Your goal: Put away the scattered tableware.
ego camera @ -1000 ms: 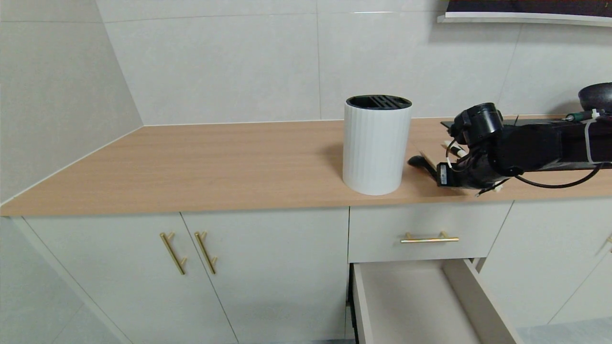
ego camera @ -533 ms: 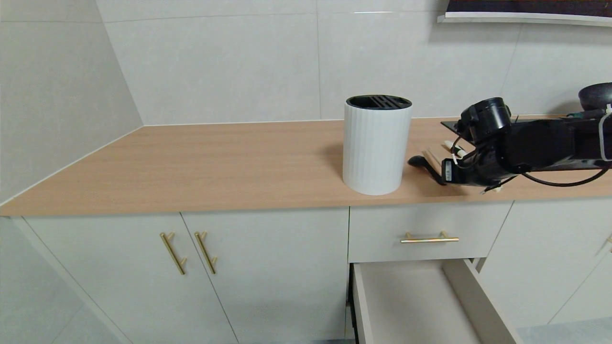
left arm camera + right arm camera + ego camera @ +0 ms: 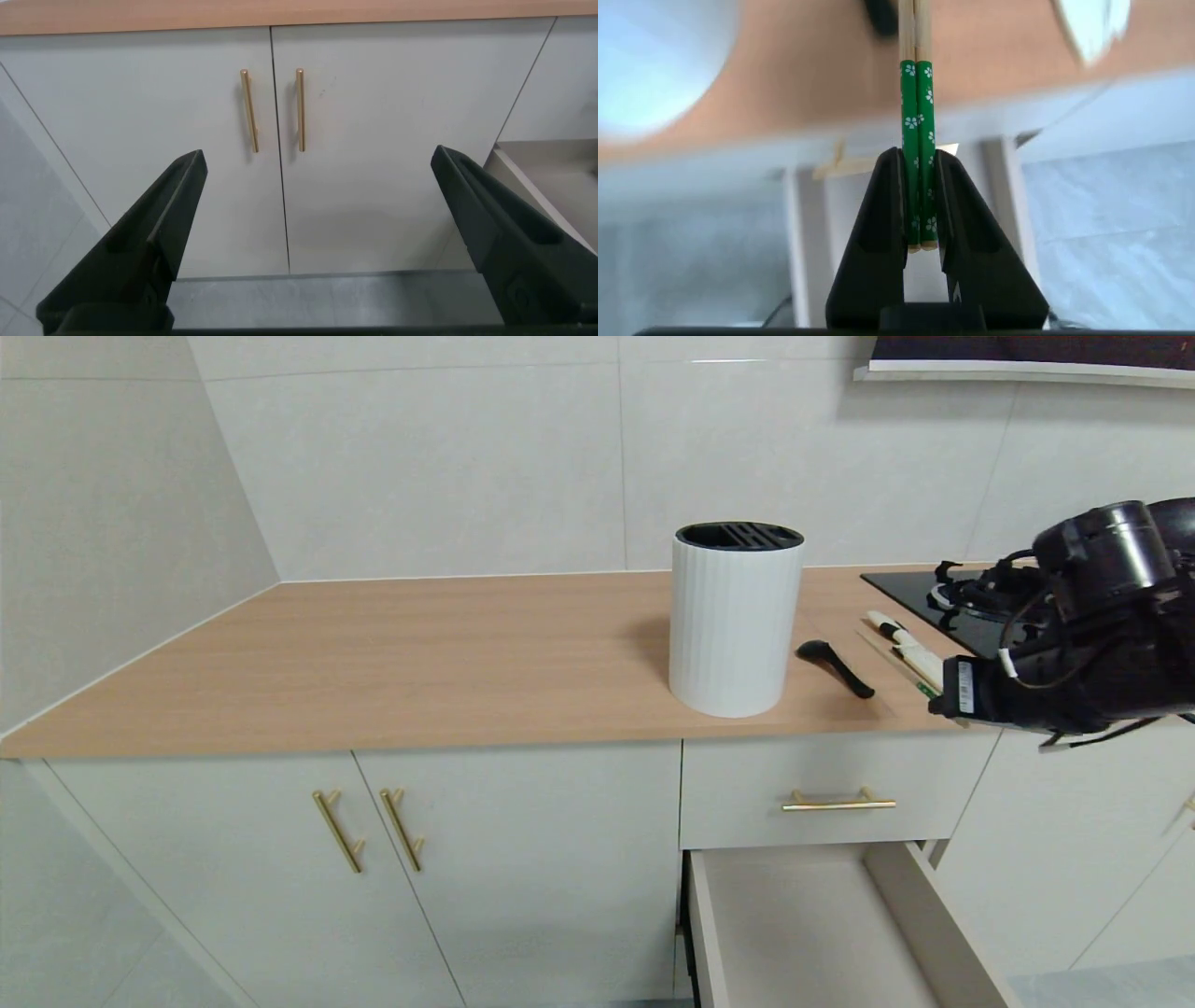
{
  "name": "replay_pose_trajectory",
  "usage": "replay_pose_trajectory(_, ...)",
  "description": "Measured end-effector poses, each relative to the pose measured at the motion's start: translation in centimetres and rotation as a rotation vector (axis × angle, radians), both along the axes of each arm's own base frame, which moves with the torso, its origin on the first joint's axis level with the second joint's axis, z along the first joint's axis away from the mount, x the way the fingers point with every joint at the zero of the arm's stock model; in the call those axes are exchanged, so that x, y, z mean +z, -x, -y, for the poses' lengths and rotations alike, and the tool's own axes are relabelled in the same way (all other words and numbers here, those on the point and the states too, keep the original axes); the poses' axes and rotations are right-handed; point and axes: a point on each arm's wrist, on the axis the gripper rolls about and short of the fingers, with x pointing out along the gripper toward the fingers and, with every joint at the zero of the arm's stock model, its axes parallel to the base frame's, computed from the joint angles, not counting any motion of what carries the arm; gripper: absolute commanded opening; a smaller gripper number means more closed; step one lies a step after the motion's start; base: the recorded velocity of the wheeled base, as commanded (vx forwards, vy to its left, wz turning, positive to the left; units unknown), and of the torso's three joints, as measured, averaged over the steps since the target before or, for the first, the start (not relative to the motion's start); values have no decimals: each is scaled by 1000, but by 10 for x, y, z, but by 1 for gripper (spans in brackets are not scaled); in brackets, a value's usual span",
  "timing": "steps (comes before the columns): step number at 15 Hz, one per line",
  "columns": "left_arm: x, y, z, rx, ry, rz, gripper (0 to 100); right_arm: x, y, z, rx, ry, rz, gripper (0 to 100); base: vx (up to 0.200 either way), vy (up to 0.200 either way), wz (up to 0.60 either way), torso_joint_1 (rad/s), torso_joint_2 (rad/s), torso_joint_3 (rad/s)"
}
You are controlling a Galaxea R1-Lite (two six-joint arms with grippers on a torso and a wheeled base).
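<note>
My right gripper (image 3: 917, 201) is shut on a pair of wooden chopsticks (image 3: 917, 93) with green, paw-printed ends. In the head view this gripper (image 3: 941, 698) hangs at the counter's front edge, right of the white ribbed holder (image 3: 738, 616) with its black slotted top. The chopsticks (image 3: 892, 663) slant back over the counter. A black spoon (image 3: 834, 665) and a white-handled knife (image 3: 901, 639) lie on the wood between holder and gripper. My left gripper (image 3: 318, 233) is open and holds nothing, low in front of the cabinet doors (image 3: 374, 140).
A drawer (image 3: 803, 924) stands pulled out below the counter, under a closed drawer with a gold handle (image 3: 838, 801). A black hob (image 3: 920, 593) sits at the counter's back right. Left of the holder the wooden counter (image 3: 420, 653) is bare.
My right arm has drawn back to the right and toward the counter's front edge with the chopsticks, uncovering the black spoon and the knife. The holder has not moved.
</note>
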Motion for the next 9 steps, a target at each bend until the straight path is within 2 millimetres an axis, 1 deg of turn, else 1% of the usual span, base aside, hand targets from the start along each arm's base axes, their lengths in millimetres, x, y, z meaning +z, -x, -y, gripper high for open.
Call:
replay_pose_trajectory(2,0,0,0,0,0,0,100,-1,35,7,75,-6,-9,0,0,0,0,0,0,0)
replay_pose_trajectory(4,0,0,0,0,0,0,100,-9,58,11,157,38,-25,0,0,0,0,0,0,0)
replay_pose_trajectory(6,0,0,0,0,0,0,100,-19,68,7,207,65,-45,0,0,0,0,0,0,0)
replay_pose_trajectory(9,0,0,0,0,0,0,100,-30,72,-2,271,96,-83,0,0,0,0,0,0,0)
